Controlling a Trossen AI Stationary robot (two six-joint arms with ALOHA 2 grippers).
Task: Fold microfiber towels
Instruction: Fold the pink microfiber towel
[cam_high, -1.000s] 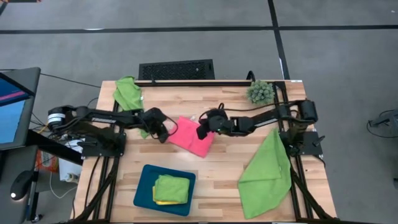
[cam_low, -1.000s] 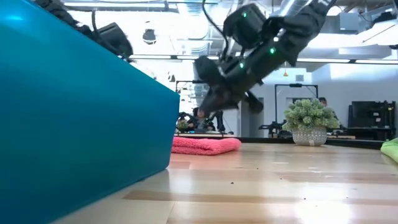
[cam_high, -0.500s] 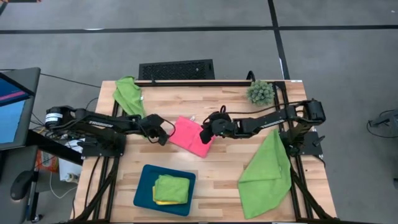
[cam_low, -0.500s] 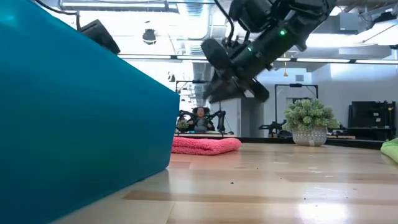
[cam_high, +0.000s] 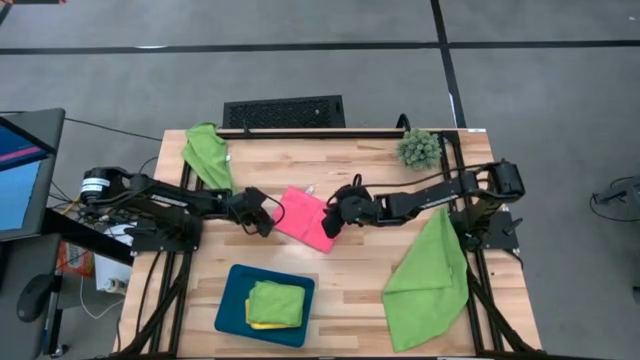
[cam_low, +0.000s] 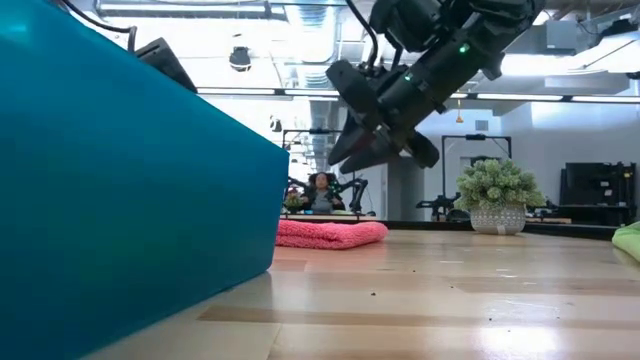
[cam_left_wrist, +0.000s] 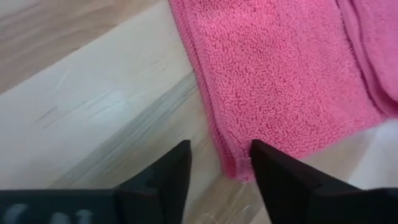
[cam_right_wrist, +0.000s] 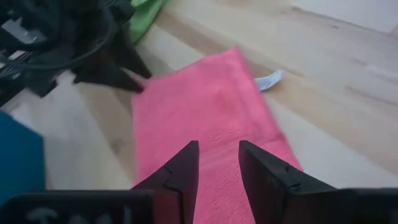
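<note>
At the middle of the table (cam_high: 400, 265) we have the pink towel (cam_high: 310, 218) lying folded flat, the left gripper (cam_high: 262, 212) at its one edge and the right gripper (cam_high: 335, 212) above the opposite side. Both sets of fingers stand apart and hold nothing; the left ones straddle the cloth's corner. To carry on well, we judge each claw should pinch one whole folded edge (every layer, not just the top) and lift together so the fold stays square. The teal tray (cam_high: 232, 305) at the front holds a folded green towel (cam_high: 277, 300) stacked on a yellow towel (cam_high: 262, 324).
</note>
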